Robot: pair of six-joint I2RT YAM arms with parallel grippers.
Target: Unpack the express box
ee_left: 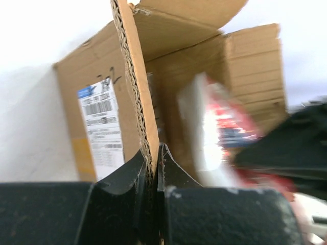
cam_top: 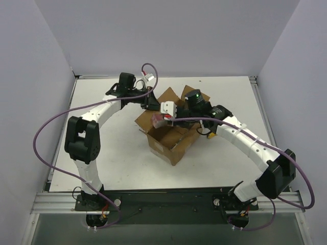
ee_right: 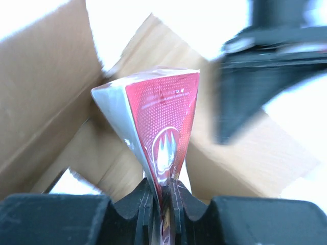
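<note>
The express box [cam_top: 168, 147], brown corrugated cardboard with its flaps splayed open, sits mid-way across the white table [cam_top: 122, 158]. The left gripper [ee_left: 154, 168] pinches one fluted flap [ee_left: 135, 76]. The right gripper [ee_right: 164, 194] clamps a slim, glossy red-and-white carton [ee_right: 163, 112] at the box's open top.

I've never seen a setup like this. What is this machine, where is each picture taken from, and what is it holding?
This is a robot with a left arm and a right arm bolted to the near edge of a white table. Each arm ends in a two-finger gripper. The wide picture looks down from above and behind the arms. The other two come from a camera on each wrist. An opened brown express box sits mid-table. The left gripper pinches the edge of one flap. The right gripper is closed on a slim red-and-white carton at the box's opening.
</note>
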